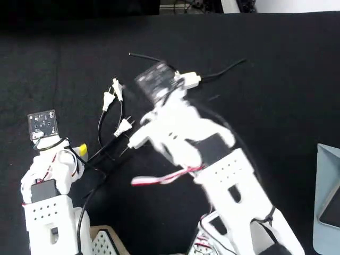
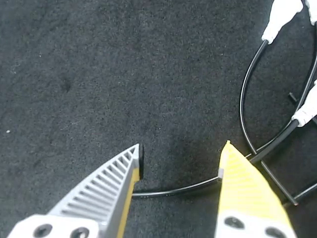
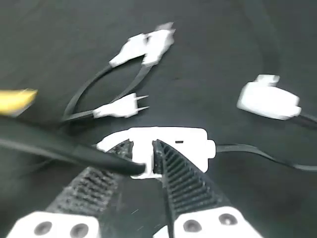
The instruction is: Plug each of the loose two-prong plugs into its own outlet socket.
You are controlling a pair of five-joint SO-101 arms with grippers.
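Your right gripper (image 3: 142, 145) has its fingers pressed close together, clamped as it seems on the end of a black cord above the white socket block (image 3: 166, 141); the nearest loose plug (image 3: 121, 106) lies just beyond, its long axis about parallel to the block; this arm is nearer; your left gripper (image 2: 183, 145) stands wide apart, holding nothing, above a black cable (image 2: 173, 189).

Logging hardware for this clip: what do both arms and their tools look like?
Left arm and right arm are white shells with black motors and perforated bases; red wires run along both. Left tool: one grey, one yellow ribbed finger. Right tool: black ribbed fingers.
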